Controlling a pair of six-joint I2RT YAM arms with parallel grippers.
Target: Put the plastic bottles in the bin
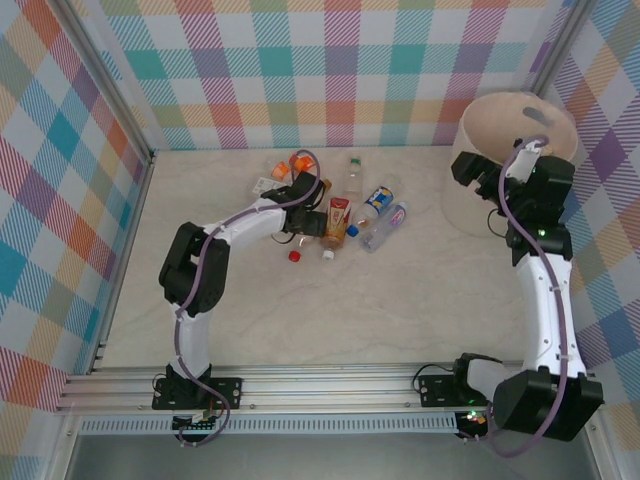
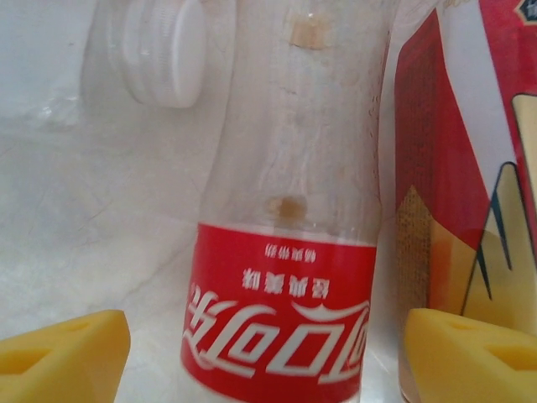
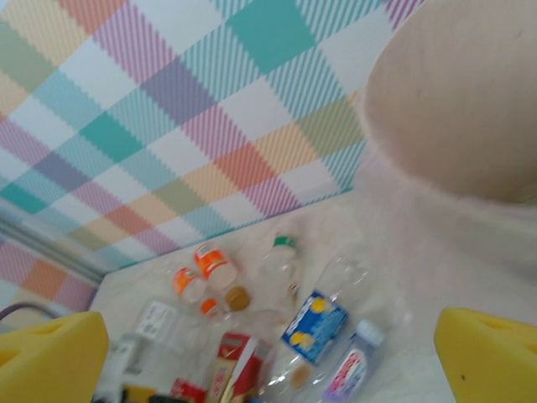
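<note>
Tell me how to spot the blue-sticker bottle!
Start at the tall cream-white round plastic bin at the far right of the table. Look left to the heap of small plastic bottles; the two nearest the bin lie side by side. Yours is the clear plastic bottle farther back, the only one with a bright blue label dotted yellow.

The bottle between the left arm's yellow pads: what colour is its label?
Its label is red with white lettering; the left wrist view shows it best.

bin (image 3: 457, 101) blurred, cola bottle (image 2: 285, 252) — ends cropped
</note>
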